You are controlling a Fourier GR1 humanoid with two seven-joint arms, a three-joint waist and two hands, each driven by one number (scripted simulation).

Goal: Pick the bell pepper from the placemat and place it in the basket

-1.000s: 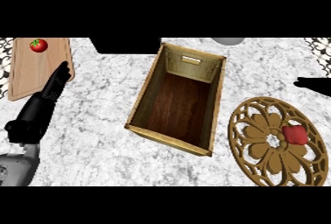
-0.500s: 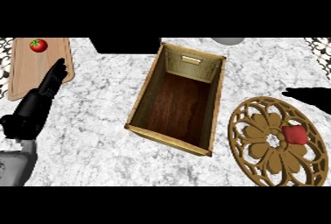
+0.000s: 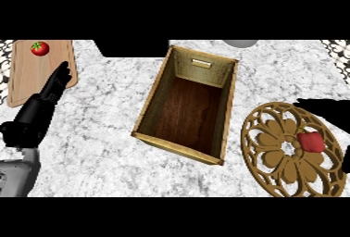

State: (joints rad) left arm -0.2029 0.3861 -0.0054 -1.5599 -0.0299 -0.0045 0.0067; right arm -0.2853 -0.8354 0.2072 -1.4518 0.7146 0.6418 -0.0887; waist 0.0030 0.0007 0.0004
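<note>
A red bell pepper (image 3: 312, 141) lies on the round carved wooden placemat (image 3: 275, 159) at the right of the counter. The basket (image 3: 152, 111), a deep wooden box with a dark floor, stands in the middle with nothing in it. My right hand (image 3: 322, 108) comes in from the right edge, dark and open, just behind the pepper and above the placemat's far rim, apart from the pepper. My left hand (image 3: 42, 107) rests open at the left, fingers pointing up over the edge of a cutting board.
A wooden cutting board (image 3: 27, 74) at the far left carries a red tomato (image 3: 40, 47). A dark block (image 3: 133, 48) and a grey round thing (image 3: 239, 43) sit at the back edge. White marble shows between the basket and the left hand.
My right hand has moved from the back right toward the pepper, now over the placemat's far rim. The left hand, pepper and basket have stayed put.
</note>
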